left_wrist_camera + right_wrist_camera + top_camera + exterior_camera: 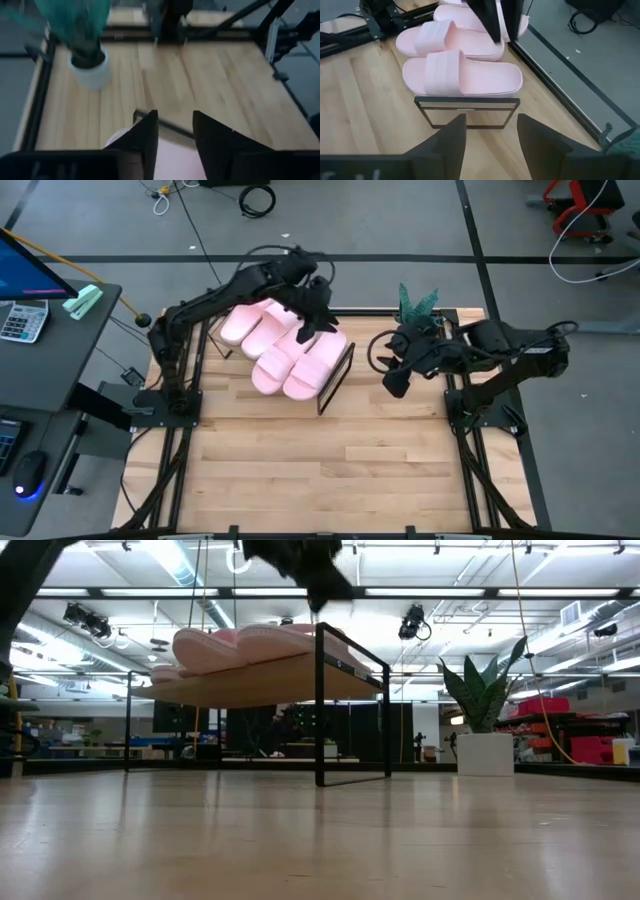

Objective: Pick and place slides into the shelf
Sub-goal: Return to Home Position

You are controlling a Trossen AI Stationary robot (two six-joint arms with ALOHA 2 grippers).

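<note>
Slides (285, 352), four in pale pink foam, lie crowded on the shelf (270, 682) near the counter's (320, 470) edge by the plant (418, 302). Probably light, soft and grippy; best taken across the strap. Left hand (318, 315) hovers above, right hand (393, 380) beside, both spread, empty.

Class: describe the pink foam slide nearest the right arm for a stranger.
On the slatted wooden table stands a low plank-topped shelf. Of four pale pink foam slides on it, take the end one, beside the black wire frame facing the right gripper.
</note>
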